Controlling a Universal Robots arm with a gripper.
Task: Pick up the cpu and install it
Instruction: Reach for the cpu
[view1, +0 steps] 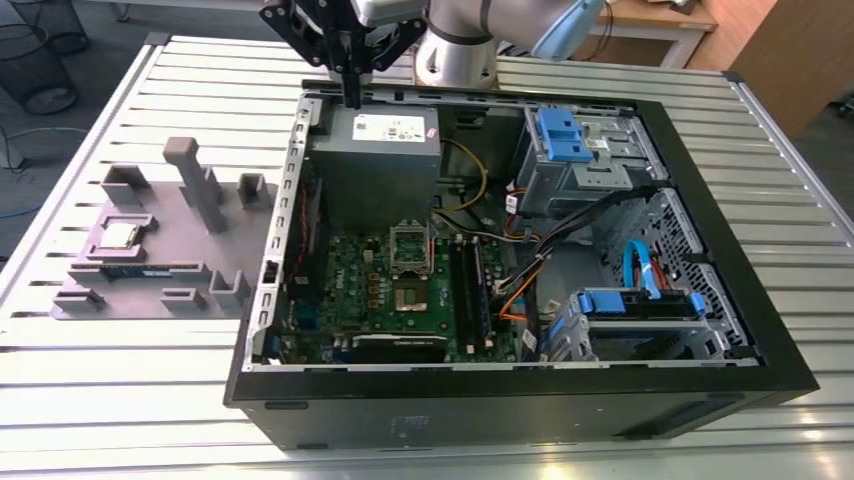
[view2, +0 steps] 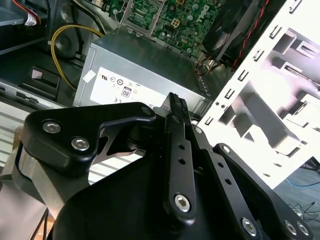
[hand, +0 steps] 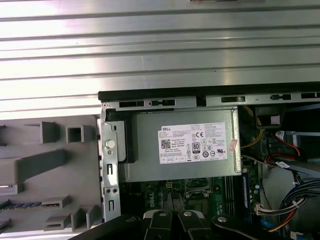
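Observation:
The cpu (view1: 123, 234), a small silvery square chip, lies in a recess of the grey fixture block (view1: 160, 300) at the exterior view's left, outside the open computer case (view1: 747, 330). My gripper (view1: 354, 97) hangs high over the case's far rim, above the grey power-supply box (view1: 387, 150), far from the cpu. Its fingers are pressed together with nothing between them, as the gripper (view2: 176, 102) also appears in the second wrist view. The metal-framed socket (view1: 411, 245) sits on the green board (view1: 387, 300) below the power supply; in the first wrist view the socket (hand: 197, 187) is partly hidden.
A dark memory stick (view1: 140, 270) lies on the fixture block near the cpu, among several upright grey posts (view1: 187, 170). Blue drive brackets (view1: 567, 135) and bundled cables (view1: 574, 225) crowd the case's right half. The ribbed metal table (view1: 134, 380) surrounds everything.

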